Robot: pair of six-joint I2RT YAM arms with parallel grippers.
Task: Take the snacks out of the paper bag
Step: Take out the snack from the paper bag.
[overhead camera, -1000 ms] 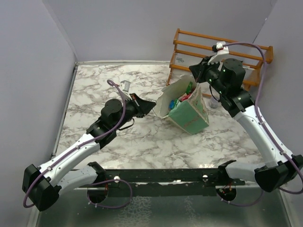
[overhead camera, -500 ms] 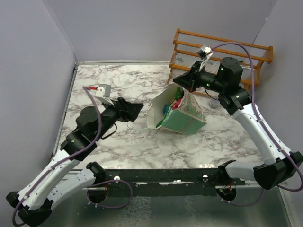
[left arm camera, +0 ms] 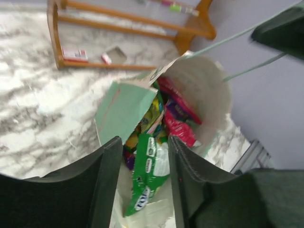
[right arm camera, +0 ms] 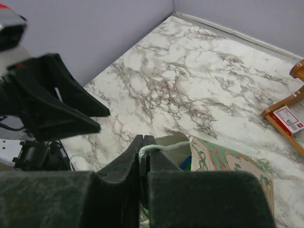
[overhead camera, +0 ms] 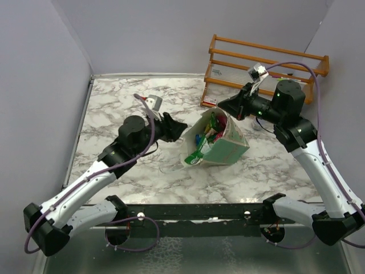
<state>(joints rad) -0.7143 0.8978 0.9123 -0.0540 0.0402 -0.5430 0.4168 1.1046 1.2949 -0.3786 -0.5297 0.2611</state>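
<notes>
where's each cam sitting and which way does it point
top external: above and behind the bases, looking down on the marble table; both arms show, left gripper and right gripper flanking the paper bag.
left wrist: on the left arm, looking into the bag at the snacks; its open jaws frame them.
right wrist: on the right arm, looking down across the table; its jaws shut on the cord handle.
shared: left wrist and top external both show the wooden rack.
</notes>
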